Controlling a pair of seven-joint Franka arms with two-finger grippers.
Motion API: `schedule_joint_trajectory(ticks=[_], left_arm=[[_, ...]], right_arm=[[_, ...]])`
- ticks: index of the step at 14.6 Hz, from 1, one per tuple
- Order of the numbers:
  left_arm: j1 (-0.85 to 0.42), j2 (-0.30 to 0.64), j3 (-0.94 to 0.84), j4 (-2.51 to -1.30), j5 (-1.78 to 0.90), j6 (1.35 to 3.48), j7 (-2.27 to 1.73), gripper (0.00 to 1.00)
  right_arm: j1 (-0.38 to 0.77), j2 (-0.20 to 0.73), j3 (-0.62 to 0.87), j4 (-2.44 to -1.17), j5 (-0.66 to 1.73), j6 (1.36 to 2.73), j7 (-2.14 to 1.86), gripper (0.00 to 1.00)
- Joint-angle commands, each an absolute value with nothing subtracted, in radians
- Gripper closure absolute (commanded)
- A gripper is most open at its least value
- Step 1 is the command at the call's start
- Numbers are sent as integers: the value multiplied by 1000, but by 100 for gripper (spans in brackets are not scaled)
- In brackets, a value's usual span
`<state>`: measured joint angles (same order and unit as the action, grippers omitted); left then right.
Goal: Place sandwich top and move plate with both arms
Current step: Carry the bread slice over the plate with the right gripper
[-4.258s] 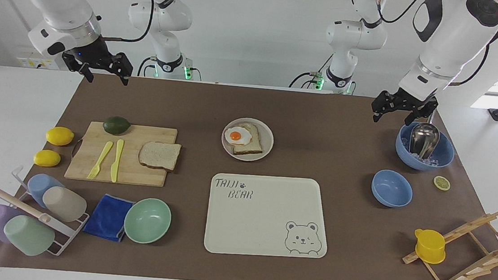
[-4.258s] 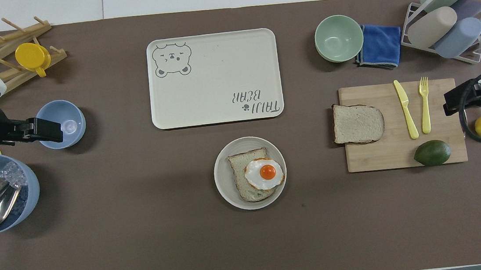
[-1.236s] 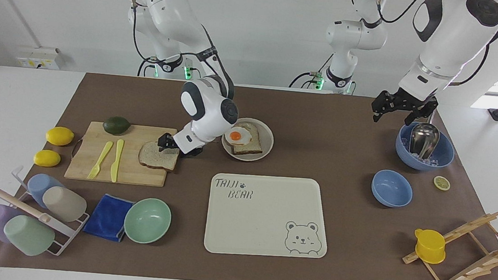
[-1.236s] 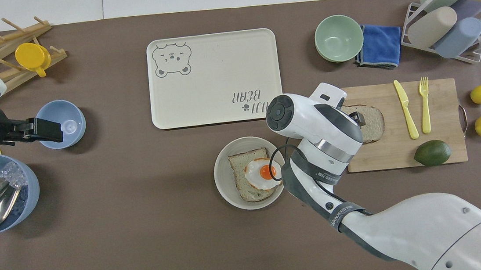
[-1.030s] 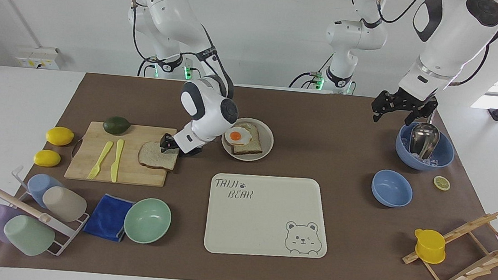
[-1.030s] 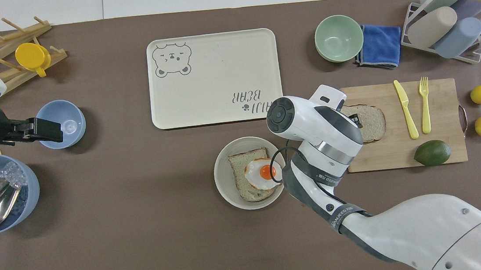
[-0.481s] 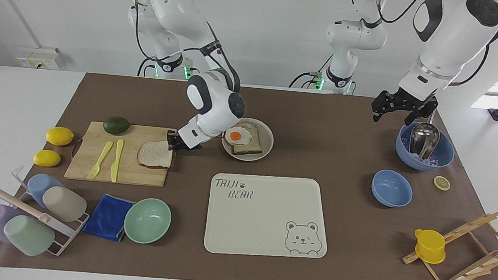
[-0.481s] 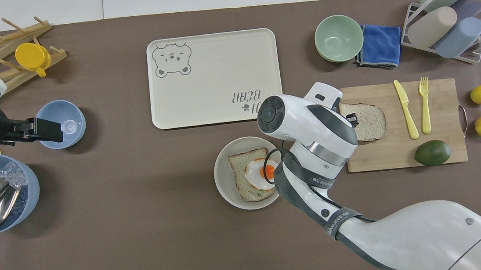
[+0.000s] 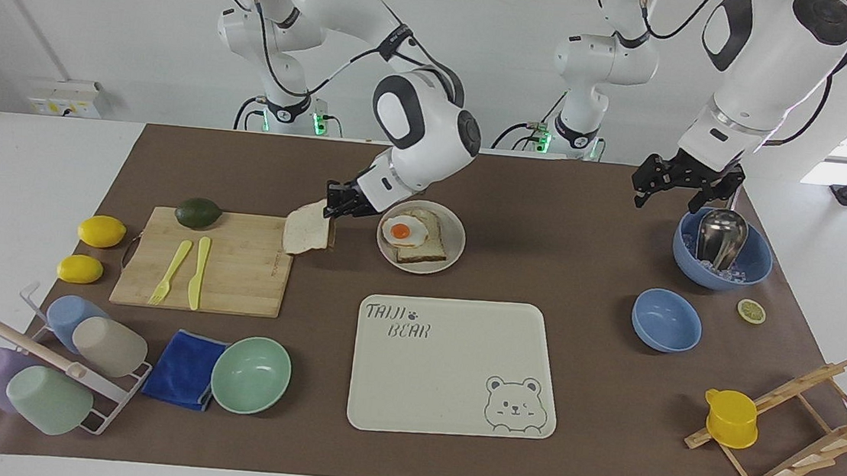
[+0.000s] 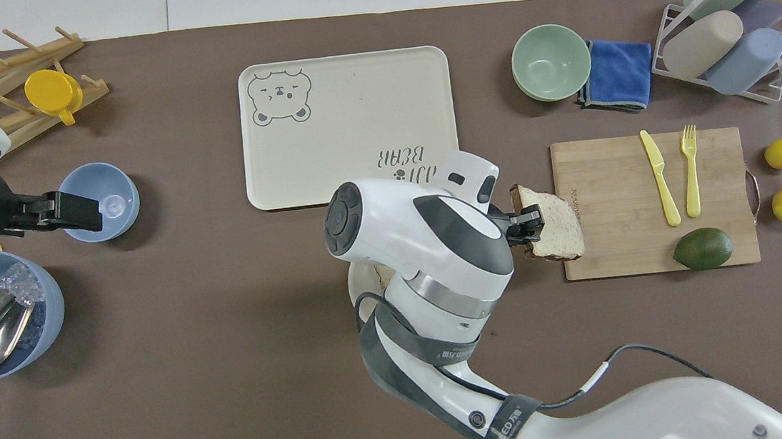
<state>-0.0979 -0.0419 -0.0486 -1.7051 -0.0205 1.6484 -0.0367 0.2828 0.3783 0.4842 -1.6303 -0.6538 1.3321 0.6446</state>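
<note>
My right gripper (image 9: 334, 207) is shut on one edge of the sandwich top (image 9: 305, 237), a speckled brown bread slice. It hangs tilted in the air over the corner of the cutting board (image 9: 236, 275) nearest the plate. In the overhead view the right gripper (image 10: 528, 224) and the sandwich top (image 10: 553, 229) show at the board's edge. The round beige plate (image 9: 456, 241) carries a bread slice (image 9: 426, 252) with a fried egg (image 9: 403, 230) on it. In the overhead view the arm covers most of the plate. My left gripper (image 9: 666, 202) waits open over the table by the large blue bowl (image 9: 755, 259).
The board holds a yellow knife (image 9: 198, 272), a fork (image 9: 170, 271) and an avocado (image 9: 198, 212); two lemons (image 9: 100, 231) lie beside it. The bear tray (image 9: 449, 378) lies farther from the robots than the plate. A mint bowl (image 9: 250, 375), a blue cloth (image 9: 183, 369), a cup rack (image 9: 44, 366), a small blue bowl (image 9: 665, 320) and a wooden rack (image 9: 790, 431) stand around.
My right gripper has lifted the sandwich top off the cutting board and carried it toward the plate. The left arm has not moved.
</note>
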Motion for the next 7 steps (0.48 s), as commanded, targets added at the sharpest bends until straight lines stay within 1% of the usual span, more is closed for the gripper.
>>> schedule_joint_trajectory(ticks=[1, 3, 5, 7], left_arm=[[-91, -60, -51, -1721, -28, 1644, -40, 0], [-91, -60, -51, -1721, -28, 1646, -40, 0], [-91, -61, -51, -1721, -28, 1646, -40, 0], [-91, -61, -51, -1721, -29, 1644, -40, 0]], right_arm=[[272, 332, 595, -1605, -623, 1233, 696, 100], [275, 321, 615, -1606, -517, 1267, 841, 100], [290, 331, 640, -1598, -508, 1328, 905, 100], [290, 331, 640, -1617, -467, 1466, 934, 100]])
